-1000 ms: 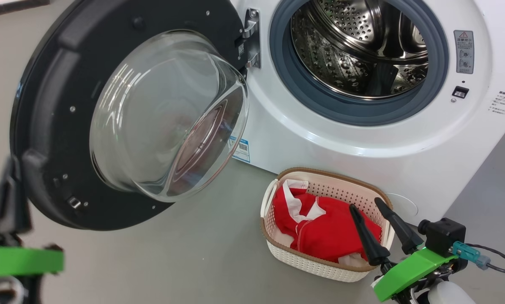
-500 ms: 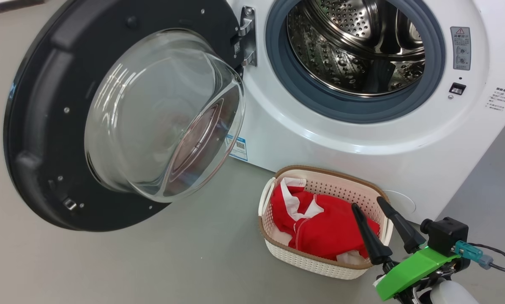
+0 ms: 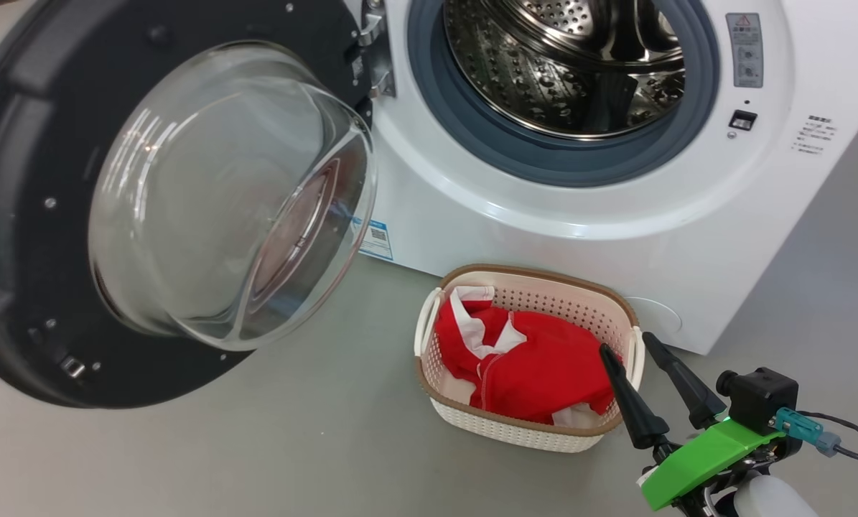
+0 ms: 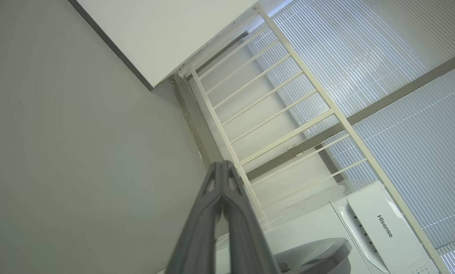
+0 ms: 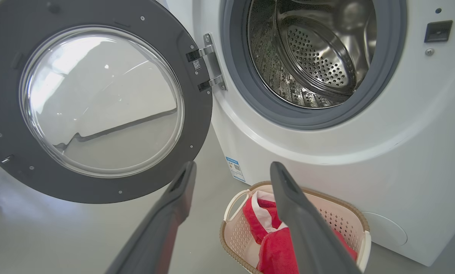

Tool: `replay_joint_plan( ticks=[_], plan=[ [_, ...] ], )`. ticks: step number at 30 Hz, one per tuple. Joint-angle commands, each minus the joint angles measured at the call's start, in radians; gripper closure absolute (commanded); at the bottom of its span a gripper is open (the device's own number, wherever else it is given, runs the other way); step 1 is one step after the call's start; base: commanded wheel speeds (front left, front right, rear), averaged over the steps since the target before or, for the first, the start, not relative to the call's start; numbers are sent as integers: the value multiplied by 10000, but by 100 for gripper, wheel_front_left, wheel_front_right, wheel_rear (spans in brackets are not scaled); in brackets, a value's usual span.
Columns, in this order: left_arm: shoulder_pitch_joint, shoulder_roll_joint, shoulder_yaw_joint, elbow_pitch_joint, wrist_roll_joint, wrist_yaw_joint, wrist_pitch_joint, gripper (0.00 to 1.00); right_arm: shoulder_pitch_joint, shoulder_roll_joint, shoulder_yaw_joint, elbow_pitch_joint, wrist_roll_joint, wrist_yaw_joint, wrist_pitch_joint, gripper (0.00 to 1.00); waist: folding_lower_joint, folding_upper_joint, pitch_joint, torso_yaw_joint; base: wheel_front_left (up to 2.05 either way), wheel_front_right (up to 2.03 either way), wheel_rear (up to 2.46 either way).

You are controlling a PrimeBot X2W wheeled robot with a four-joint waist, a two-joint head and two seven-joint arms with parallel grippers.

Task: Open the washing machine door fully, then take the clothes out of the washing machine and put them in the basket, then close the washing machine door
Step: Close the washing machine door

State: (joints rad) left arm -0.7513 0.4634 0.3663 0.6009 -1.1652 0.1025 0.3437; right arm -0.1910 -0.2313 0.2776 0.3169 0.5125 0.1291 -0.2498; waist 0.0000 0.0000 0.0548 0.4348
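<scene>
The washing machine door (image 3: 206, 194) stands swung wide to the left of the washing machine (image 3: 543, 237), its glass bowl facing me. The steel drum (image 3: 565, 64) shows bare metal. The red clothes (image 3: 529, 373) lie in the basket (image 3: 536, 275) on the floor at the machine's foot. My right gripper (image 3: 626, 343) hangs open by the basket's right end, nothing between its fingers. The right wrist view shows the right gripper (image 5: 233, 165) open above the basket (image 5: 349, 205), clothes (image 5: 276, 247) and door (image 5: 98, 99). My left gripper (image 4: 221, 164) is shut on nothing, pointing at a wall.
Grey floor (image 3: 314, 438) spreads in front of the door and basket. A white railed frame (image 4: 273, 114) and window blinds (image 4: 402, 125) rise beyond the left gripper, with the machine's top panel (image 4: 379, 228) below them. A cable (image 3: 849, 431) trails from my right wrist.
My left gripper, blurred at the lower left beside the door's edge a second ago, has left the head view. The head camera has shifted, sliding everything left. The right gripper stays open by the basket.
</scene>
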Motion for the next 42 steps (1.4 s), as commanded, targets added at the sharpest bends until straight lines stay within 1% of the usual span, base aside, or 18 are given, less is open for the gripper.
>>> replay_joint_plan(
  ticks=[1,4,9,13,17,21,28,32,37,42],
  plan=[
    [-356,687,232,-11,-111,47,259,100,-419,-118,203,-256,51,16,-120,0,0,0,87,-179,0,0,0],
    [-392,790,177,421,-229,110,702,100,-426,-144,185,-268,51,16,-120,0,0,0,139,-325,0,0,0],
    [-446,703,-59,816,-469,326,1657,100,-438,-183,144,-308,39,16,-120,0,0,0,233,-440,0,0,0],
    [-491,550,-11,864,-737,442,2040,100,-510,-186,135,-335,22,16,-120,0,0,0,332,-517,0,0,0],
    [-423,550,-69,833,-813,503,2366,100,-529,-177,114,-343,21,16,-120,0,0,0,372,-573,0,0,0],
    [-261,517,-311,669,-841,578,2951,100,-506,-161,69,-346,11,16,-120,0,0,0,386,-612,0,0,0],
    [25,395,-576,47,-1006,705,3813,100,-533,-96,22,-361,-27,16,-120,0,0,0,413,-638,0,0,0],
    [253,359,-777,-442,-1186,771,4578,100,-518,-73,-3,-330,-23,16,-120,0,0,0,353,-634,0,0,0],
    [693,280,-980,-1314,-1397,936,5399,100,-475,13,-32,-297,-16,16,-120,0,0,0,230,-649,0,0,0],
    [1052,23,-1096,-2339,-1748,1090,6060,100,-448,78,-64,-298,-9,16,-120,0,0,0,158,-683,0,0,0]
  ],
)
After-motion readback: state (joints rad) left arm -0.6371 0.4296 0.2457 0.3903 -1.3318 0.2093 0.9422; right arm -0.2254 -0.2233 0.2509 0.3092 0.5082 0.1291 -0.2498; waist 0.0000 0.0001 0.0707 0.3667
